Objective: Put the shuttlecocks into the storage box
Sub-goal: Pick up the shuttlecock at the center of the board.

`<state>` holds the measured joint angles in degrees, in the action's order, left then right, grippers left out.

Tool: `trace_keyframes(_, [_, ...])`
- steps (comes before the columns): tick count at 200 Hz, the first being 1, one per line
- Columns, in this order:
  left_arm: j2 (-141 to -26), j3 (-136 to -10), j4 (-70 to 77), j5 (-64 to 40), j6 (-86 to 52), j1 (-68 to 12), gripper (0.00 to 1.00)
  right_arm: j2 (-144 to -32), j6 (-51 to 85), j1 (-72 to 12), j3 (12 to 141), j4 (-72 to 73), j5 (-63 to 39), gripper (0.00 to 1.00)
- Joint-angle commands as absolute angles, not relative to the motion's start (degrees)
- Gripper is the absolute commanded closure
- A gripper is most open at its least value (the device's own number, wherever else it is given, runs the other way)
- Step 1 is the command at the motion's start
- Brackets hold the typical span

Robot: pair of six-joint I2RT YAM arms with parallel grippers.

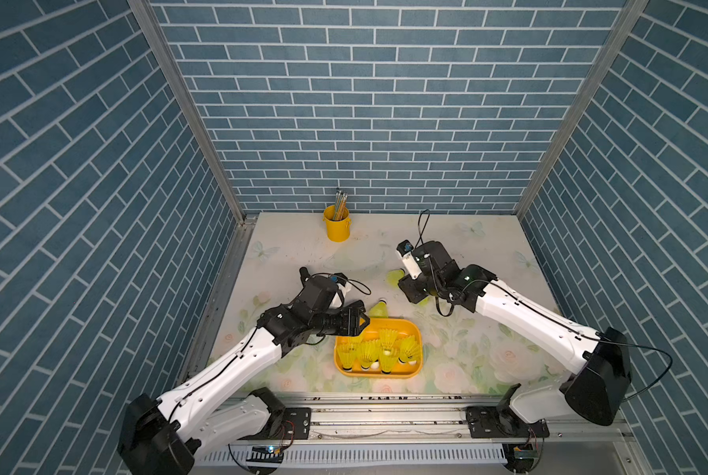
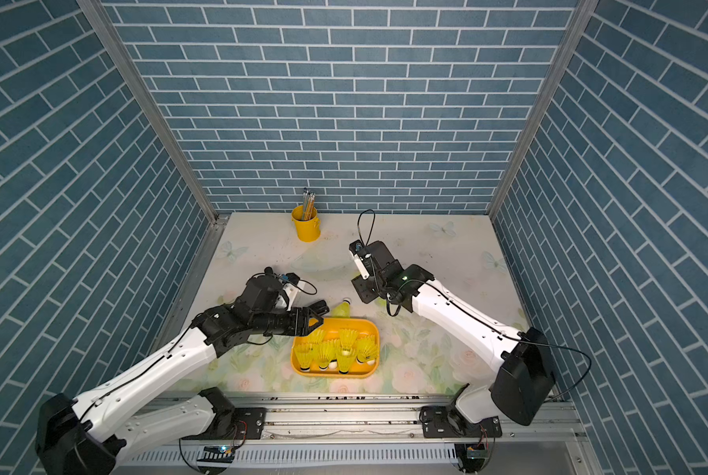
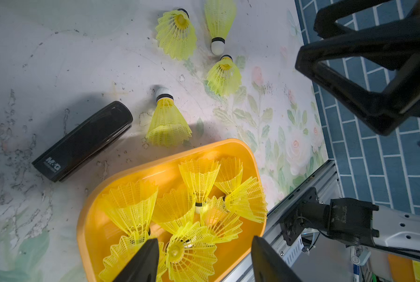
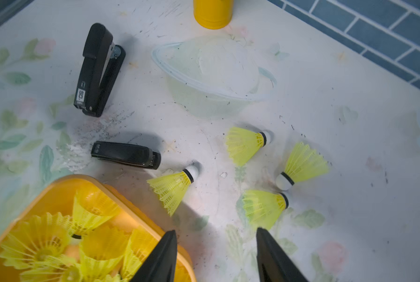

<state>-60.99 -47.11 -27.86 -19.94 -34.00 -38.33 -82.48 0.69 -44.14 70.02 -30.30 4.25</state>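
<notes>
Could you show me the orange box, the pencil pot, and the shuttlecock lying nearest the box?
Orange box (image 1: 404, 326): in a top view, bare inner floor.
Pencil pot (image 1: 336, 231): in a top view, its side wall.
Nearest shuttlecock (image 3: 167, 122): left wrist view, its skirt.

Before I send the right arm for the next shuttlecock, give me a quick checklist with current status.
1. Right gripper open and empty: ok.
2. Left gripper empty, jaws apart over the storage box: ok.
3. All shuttlecocks boxed: not ok, four lie on the table.
4. Room in the box: ok, far end bare.
5. Staplers apart from loose shuttlecocks: ok.
</notes>
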Motion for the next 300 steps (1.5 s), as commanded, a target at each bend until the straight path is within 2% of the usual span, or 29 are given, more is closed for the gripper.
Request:
trace_keyframes(1, [-62.43,-48.69,-25.81,-18.45,-32.50,-36.59,0.33,-82.44,-17.14,-39.65,66.70,-23.80,-3.98,0.45])
trace_keyframes(39, [-63.89,-48.49,-23.77,-19.12,-32.96,-31.44,0.30,-85.72,-36.67,-34.06,64.48,-16.05,-14.90,0.43])
trace_keyframes(68, [-65.61,-48.69,-22.01,-20.53,-32.48,-29.22,0.30,-92.52,-52.25,-30.40,69.69,-22.01,-25.19,0.41])
trace_keyframes(91, [-67.31,-48.52,-20.48,-21.68,-31.48,-27.69,0.30,-96.93,-66.60,-30.22,70.99,-25.13,-26.55,0.40])
trace_keyframes(115, [-69.38,-48.45,-19.09,-23.17,-30.68,-26.19,0.30,-102.44,-73.34,-30.32,74.29,-27.97,-26.73,0.44])
trace_keyframes(175, [-73.48,-47.90,-16.83,-29.22,-30.14,-25.11,0.30,-111.14,-76.09,-33.91,79.38,-29.57,-26.54,0.46])
trace_keyframes(300, [-70.81,-46.87,-18.80,-27.96,-30.23,-24.93,0.31,-117.65,-79.94,-37.44,78.53,-23.88,-21.57,0.39])
